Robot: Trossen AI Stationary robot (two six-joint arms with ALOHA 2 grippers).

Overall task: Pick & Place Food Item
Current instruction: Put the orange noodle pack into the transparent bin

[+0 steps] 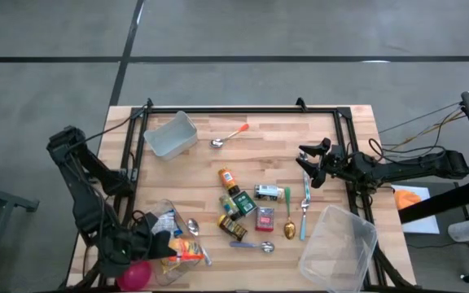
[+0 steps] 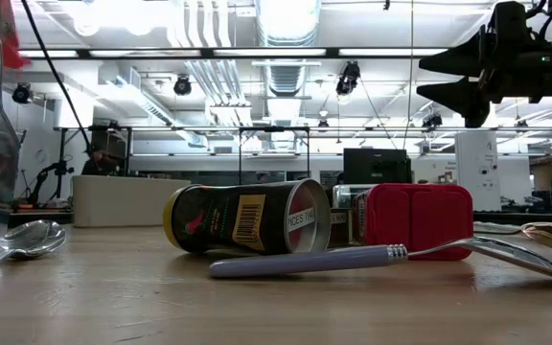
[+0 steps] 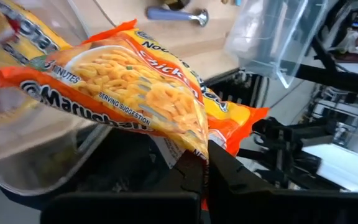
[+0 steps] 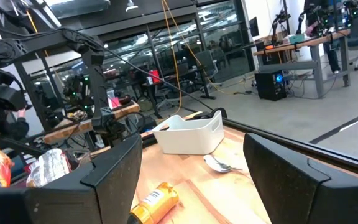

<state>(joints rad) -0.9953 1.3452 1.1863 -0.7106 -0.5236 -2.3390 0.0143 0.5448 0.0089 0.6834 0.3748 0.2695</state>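
The left pincer [image 3: 204, 171] pinches an orange noodle packet [image 3: 135, 87] at the tabletop's [image 1: 275, 130] near-left corner — the right pincer [image 1: 308, 167] hovers spread, holding nothing.

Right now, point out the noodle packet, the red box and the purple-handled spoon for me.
noodle packet [image 3: 135, 87]: left wrist view, on the printed noodle photo on its front.
red box [image 2: 420, 220]: low view, on its red face.
purple-handled spoon [image 2: 305, 261]: low view, midway along the handle.
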